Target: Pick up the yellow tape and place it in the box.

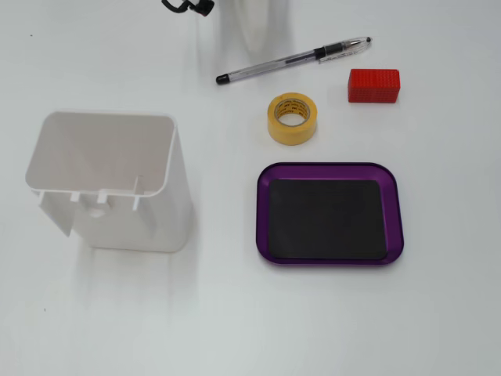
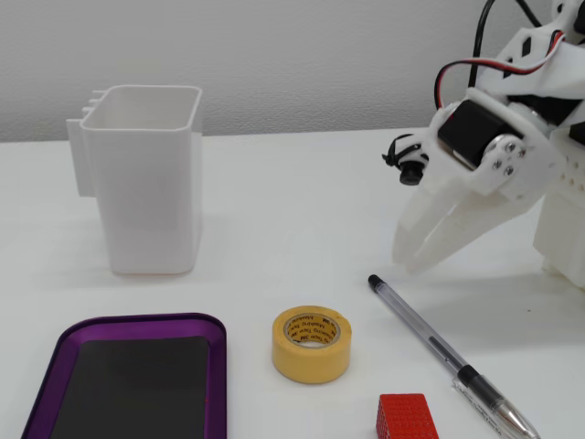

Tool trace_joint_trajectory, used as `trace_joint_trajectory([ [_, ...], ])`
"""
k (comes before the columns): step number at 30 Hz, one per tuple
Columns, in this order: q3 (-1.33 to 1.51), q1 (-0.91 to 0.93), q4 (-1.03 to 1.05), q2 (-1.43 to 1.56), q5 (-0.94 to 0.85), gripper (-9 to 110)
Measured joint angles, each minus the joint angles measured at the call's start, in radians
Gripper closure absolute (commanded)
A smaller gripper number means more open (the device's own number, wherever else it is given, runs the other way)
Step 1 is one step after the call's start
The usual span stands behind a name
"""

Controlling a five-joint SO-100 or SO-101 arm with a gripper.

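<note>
Tape (image 1: 293,119) between pen (image 1: 293,59) and box (image 1: 329,214).

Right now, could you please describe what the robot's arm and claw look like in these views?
In a fixed view the arm is white printed plastic with angular panels, carrying a black servo block fixed with silver screws. Red and black cables loop over its top. The claw has two smooth, pale, tapering fingers, with a small black part beside it. No markings are visible.
</note>
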Motion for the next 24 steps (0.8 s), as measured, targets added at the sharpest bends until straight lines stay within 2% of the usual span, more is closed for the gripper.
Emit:
trace_joint_trajectory([
  [9, -0.239, -0.008, -0.034, -0.482, 0.006, 91],
  [16, -0.451, 0.006, -0.13, -0.83, 0.227, 88],
  [24, -0.571, -0.072, -0.216, -1.109, 0.253, 88],
])
